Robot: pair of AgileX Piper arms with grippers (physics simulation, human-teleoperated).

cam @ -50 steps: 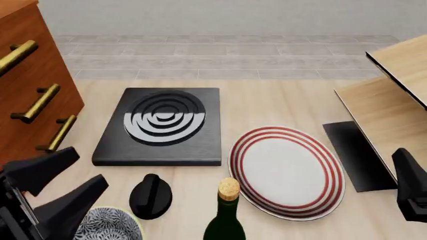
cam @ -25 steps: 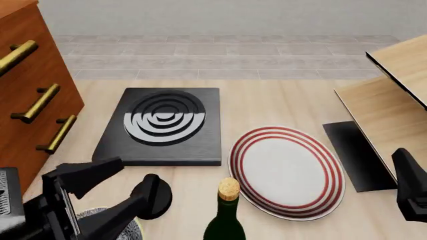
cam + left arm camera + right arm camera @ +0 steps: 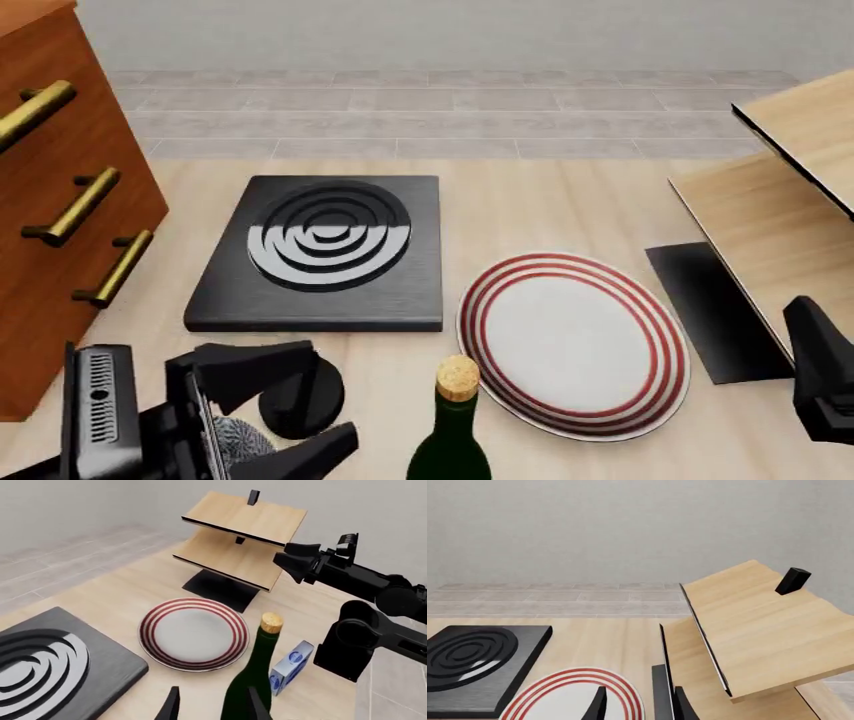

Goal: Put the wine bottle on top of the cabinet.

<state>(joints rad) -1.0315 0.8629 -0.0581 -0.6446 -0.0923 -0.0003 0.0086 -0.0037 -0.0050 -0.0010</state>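
Observation:
The wine bottle (image 3: 451, 445), dark green with a tan cork, stands upright at the table's near edge, and only its neck and shoulders show. My left gripper (image 3: 296, 408) is open just to its left, apart from it. In the left wrist view the wine bottle (image 3: 253, 685) rises close ahead, in line with one finger (image 3: 257, 706) of the left gripper (image 3: 213, 709). The reddish-brown cabinet (image 3: 47, 190) with brass handles stands at the far left. My right gripper (image 3: 640, 707) is open and holds nothing; its arm (image 3: 821, 375) shows at the right edge.
A black stove slab (image 3: 320, 250) lies centre-left, a red-ringed plate (image 3: 574, 345) right of the bottle. A black knob (image 3: 296, 398) and patterned bowl (image 3: 243, 438) sit behind my left fingers. A pale shelf unit (image 3: 781, 200) stands right. A blue-white box (image 3: 291, 667) lies beyond the bottle.
My left gripper has swung rightward from the table's left corner to just left of the bottle, now covering the knob and bowl. The right arm and bottle have not moved.

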